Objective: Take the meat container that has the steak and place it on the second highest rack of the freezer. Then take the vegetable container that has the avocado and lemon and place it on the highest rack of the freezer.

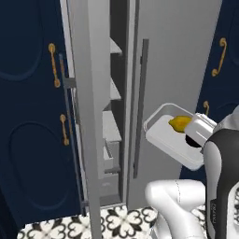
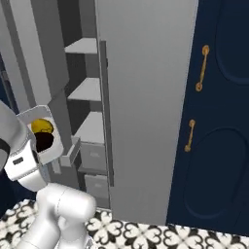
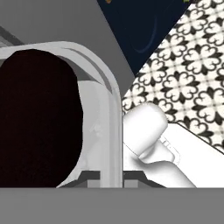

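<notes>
Claw (image 1: 192, 140) clamped shut on rim of vegetable container (image 1: 170, 140), lemon (image 1: 179, 123) and avocado (image 2: 44, 141) inside, held in air beside open freezer (image 1: 105, 116). Highest rack (image 2: 82, 46) bare; placement remains. Steak's rack not clearly visible, status unknown.

One white container (image 1: 169, 140) is showing at the right of the left base view, and it is carrying two pieces of produce: one lemon (image 1: 179, 123) and one avocado (image 2: 44, 141), the latter sitting at the left of the right base view. One freezer (image 2: 146, 97) is standing with one door (image 1: 86, 116) swung open. Three shelf boards (image 2: 83, 46) are showing inside, stacked at upper centre. Two gold handles (image 2: 202, 68) are lining the navy cabinet (image 2: 219, 121) at the right.
</notes>
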